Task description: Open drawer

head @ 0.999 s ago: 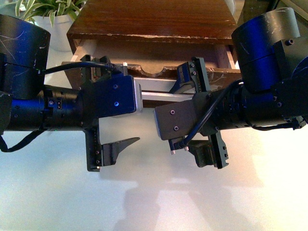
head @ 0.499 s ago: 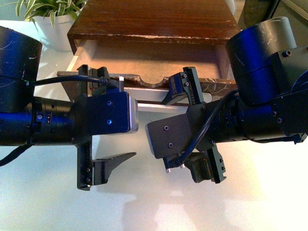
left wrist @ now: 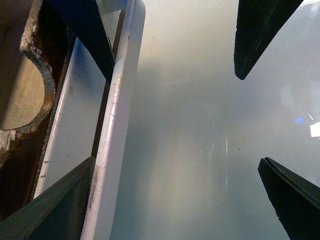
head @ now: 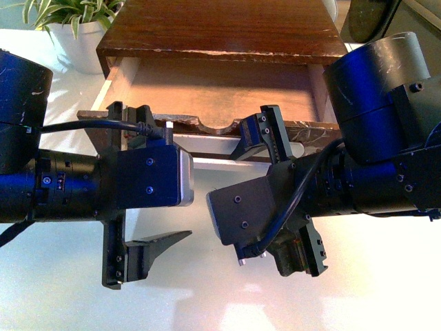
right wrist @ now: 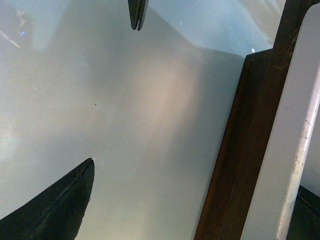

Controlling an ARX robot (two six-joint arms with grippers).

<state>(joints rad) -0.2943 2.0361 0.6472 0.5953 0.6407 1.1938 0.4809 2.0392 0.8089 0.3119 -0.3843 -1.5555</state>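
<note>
The drawer (head: 185, 125) is pulled partway out of its dark brown cabinet (head: 220, 24), and its pale wood inside (head: 213, 86) shows. The long white bar handle (head: 217, 163) runs across its scuffed, notched front. My left gripper (head: 162, 181) is open and straddles the handle; in the left wrist view one finger (left wrist: 55, 205) sits behind the handle (left wrist: 116, 120) and the other finger (left wrist: 292, 197) is well clear, with the gripper (left wrist: 175, 161) open wide. My right gripper (head: 279, 193) is open too. In the right wrist view (right wrist: 195, 175) it straddles the handle (right wrist: 295, 150) the same way.
A potted plant in a white pot (head: 76, 34) stands at the back left beside the cabinet. A dark object (head: 372, 17) is at the back right. The glossy white table (head: 207, 303) lies under both arms.
The drawer has slid out toward me, showing more of its inside. Both grippers have drawn back with the handle and stayed open.
</note>
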